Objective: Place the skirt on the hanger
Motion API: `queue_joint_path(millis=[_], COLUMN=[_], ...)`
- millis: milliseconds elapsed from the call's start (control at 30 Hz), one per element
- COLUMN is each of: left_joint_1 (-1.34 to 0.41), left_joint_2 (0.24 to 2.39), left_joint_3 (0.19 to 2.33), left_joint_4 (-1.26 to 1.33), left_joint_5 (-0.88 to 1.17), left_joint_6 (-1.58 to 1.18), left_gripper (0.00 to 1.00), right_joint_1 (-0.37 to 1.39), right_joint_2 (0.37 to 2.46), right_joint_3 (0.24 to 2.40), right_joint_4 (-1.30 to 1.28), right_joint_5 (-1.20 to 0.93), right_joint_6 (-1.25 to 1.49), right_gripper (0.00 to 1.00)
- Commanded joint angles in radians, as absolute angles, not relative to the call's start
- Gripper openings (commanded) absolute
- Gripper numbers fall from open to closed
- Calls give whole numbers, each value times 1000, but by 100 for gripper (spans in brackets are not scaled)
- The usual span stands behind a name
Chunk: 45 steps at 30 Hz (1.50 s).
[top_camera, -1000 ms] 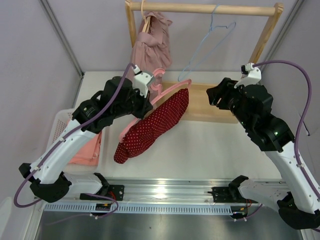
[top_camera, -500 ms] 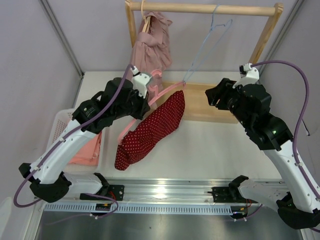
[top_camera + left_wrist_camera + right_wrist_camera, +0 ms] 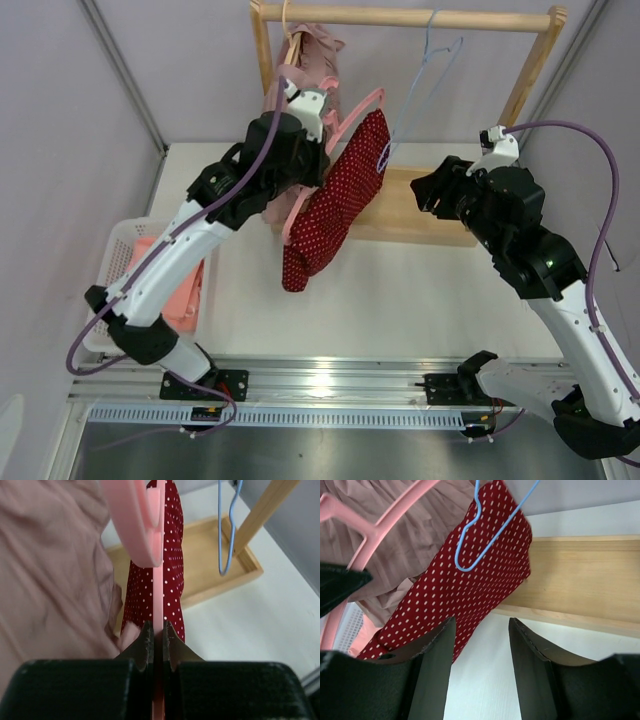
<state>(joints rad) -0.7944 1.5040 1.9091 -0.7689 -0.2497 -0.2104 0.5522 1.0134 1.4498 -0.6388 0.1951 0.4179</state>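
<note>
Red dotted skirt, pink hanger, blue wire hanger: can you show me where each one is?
Red dotted skirt (image 3: 345,200), top view, middle of the cloth.
Pink hanger (image 3: 142,525), left wrist view, broad upper part.
Blue wire hanger (image 3: 495,537), right wrist view, slanted wire.

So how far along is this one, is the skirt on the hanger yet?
Done: the skirt hangs from the pink hanger. In hand: the left gripper is shut on the pink hanger and holds it up below the rail. The right gripper is open and holds nothing. Left: probably hooking it on the rail and letting go.
</note>
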Motion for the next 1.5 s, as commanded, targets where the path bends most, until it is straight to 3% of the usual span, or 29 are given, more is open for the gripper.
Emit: queue_joint_path(millis=[0, 300, 1067, 1467], left_joint_1=[-801, -799, -721, -649], left_joint_2=[1595, 1773, 1832, 1960], left_joint_3=[2071, 2318, 2318, 2434], left_joint_4=[-664, -670, -310, -229], left_joint_5=[-295, -342, -339, -264], left_joint_6=[-230, -235, -86, -101], left_gripper=[0, 0, 0, 0], right_joint_1=[545, 526, 520, 518], right_joint_2=[993, 963, 911, 910], right_joint_3=[1462, 1451, 1385, 1378], right_joint_4=[-618, -614, -571, -563], right_joint_5=[172, 166, 129, 140], right_joint_6=[405, 380, 365, 342], right_gripper=[52, 52, 51, 51])
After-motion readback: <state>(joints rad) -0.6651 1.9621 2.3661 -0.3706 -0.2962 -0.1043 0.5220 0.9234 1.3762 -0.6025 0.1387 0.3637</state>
